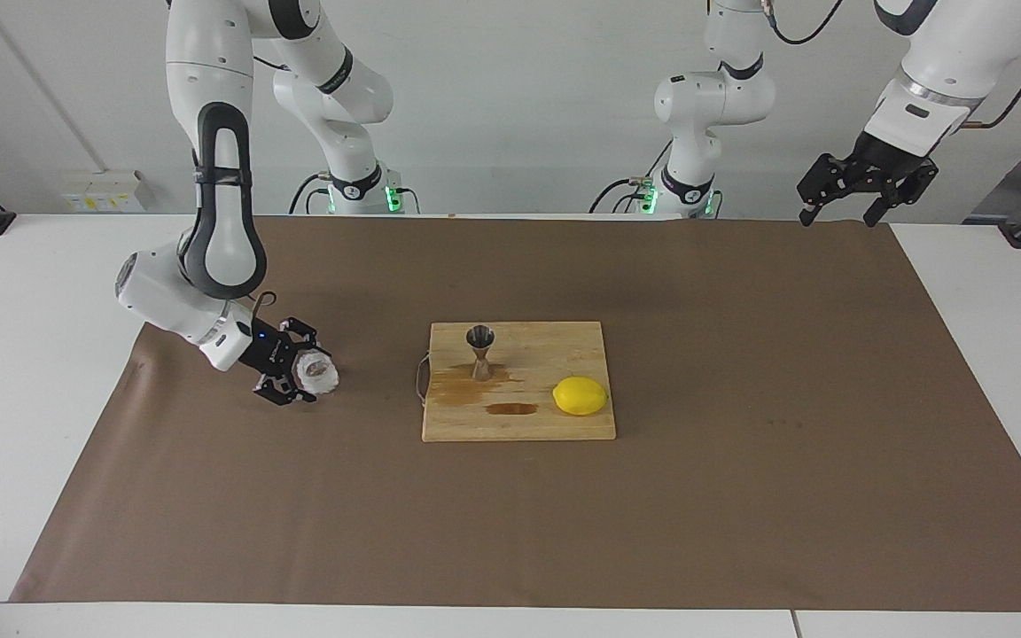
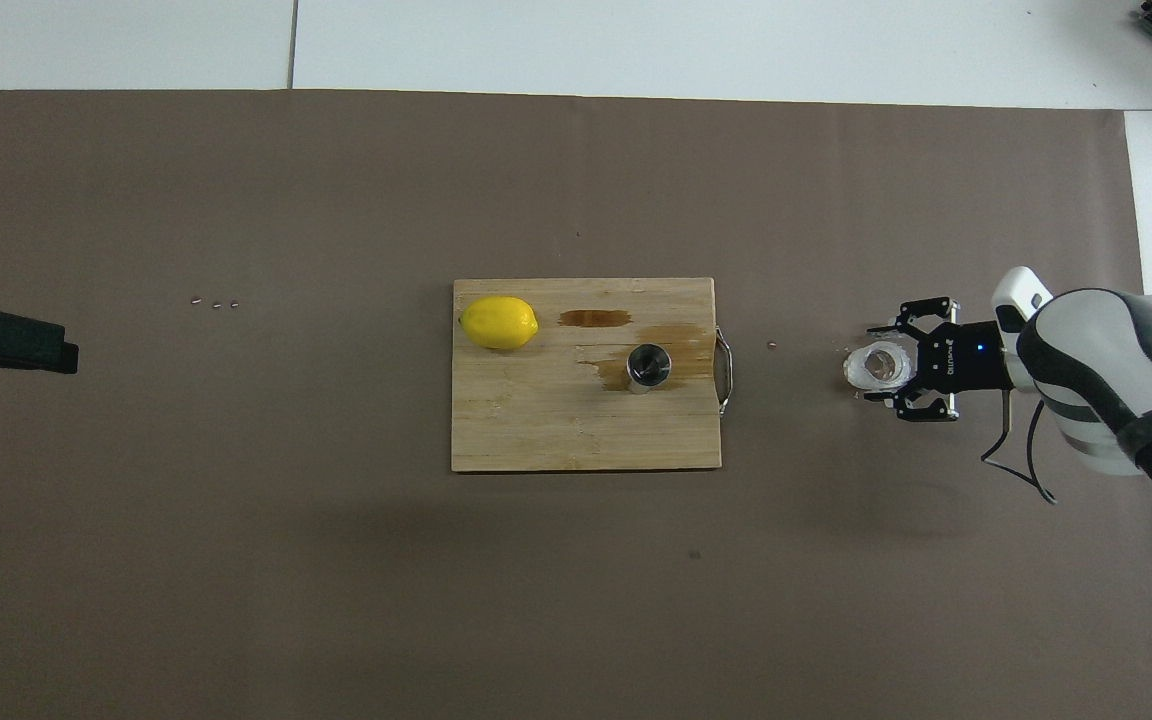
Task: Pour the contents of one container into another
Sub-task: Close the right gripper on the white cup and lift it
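Right tool point(image 1: 305, 376): fingers either side of glass cup point(image 1: 316, 373), grip not discernible
Left tool point(image 1: 856, 190): released, waited raised
Jigger point(image 1: 480, 352): upright on board point(image 1: 564, 427)

One camera sat high across the table point(image 1: 962, 372) and faced the robots, far enough back to take in both arms' bases and the wall. The other hung high above the robots' end and looked steeply down and forward, half a turn from the first. Both took in the brown mat point(image 2: 236, 550) and the board point(image 1: 555, 425) at mid-table.
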You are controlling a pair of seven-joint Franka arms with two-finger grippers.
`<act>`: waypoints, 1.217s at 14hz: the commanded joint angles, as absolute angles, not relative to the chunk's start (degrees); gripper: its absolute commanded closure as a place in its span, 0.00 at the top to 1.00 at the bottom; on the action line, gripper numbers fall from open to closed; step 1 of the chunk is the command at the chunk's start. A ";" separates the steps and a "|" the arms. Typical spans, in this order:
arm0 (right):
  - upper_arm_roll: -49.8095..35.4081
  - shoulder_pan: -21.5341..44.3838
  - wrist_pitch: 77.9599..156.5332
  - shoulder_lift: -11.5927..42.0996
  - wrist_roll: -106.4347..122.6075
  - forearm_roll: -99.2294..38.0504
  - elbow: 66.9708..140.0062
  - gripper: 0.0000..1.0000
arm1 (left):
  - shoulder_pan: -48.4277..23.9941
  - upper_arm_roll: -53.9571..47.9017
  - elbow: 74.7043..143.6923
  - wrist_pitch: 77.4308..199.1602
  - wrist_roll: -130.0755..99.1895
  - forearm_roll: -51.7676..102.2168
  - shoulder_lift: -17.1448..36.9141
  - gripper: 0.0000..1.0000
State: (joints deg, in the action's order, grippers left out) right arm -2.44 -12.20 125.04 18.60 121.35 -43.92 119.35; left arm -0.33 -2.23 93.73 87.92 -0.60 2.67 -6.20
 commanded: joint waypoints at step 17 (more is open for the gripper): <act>-4.04 8.95 127.09 10.90 77.55 -19.71 110.66 0.49 | 0.26 -2.64 95.89 89.12 -0.18 1.67 -8.00 1.00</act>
State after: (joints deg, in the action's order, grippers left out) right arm -3.86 6.90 127.50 11.01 83.45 -23.77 112.01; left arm -0.33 -2.23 93.80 87.92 -0.60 2.67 -6.23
